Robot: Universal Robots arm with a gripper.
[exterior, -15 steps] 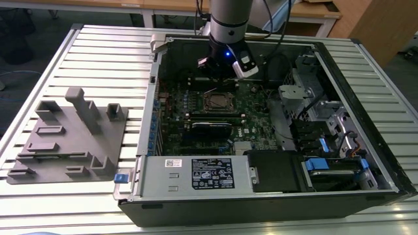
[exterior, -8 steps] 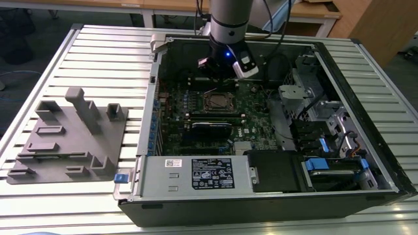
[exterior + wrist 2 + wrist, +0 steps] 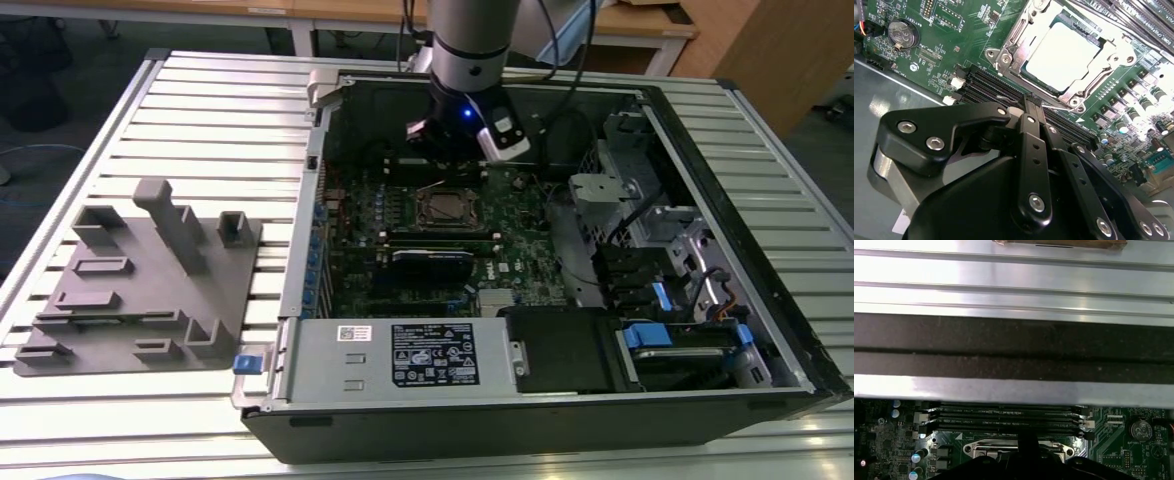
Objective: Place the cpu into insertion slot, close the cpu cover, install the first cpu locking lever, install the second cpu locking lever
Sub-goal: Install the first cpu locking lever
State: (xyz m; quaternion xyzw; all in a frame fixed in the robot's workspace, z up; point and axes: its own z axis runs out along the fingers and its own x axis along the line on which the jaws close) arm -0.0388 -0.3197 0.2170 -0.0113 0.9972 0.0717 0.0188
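Heads up: your gripper (image 3: pixel 1029 107) has its fingers pinched together. The tips are down at the edge of the insertion slot (image 3: pixel 447 207) that faces the memory slots (image 3: pixel 986 85), about mid-motherboard inside the computer case (image 3: pixel 747 190). I can't tell if anything's caught between them.

The cpu (image 3: pixel 1056 55) is sitting in the slot, and the cpu cover (image 3: pixel 1016 40) looks folded down around it, with its frame on the chip's margins. There's a thin silvery rod (image 3: pixel 1059 106) just past the tips. I'd guess that's a locking lever, and it doesn't look hooked down.

Risks as I see them:
- The tips could slide off that springy wire and stab the memory slots or the small capacitors (image 3: pixel 1123 128) near the socket corner.
- If you push while the cover isn't flat, you could load the chip unevenly and bend socket pins.
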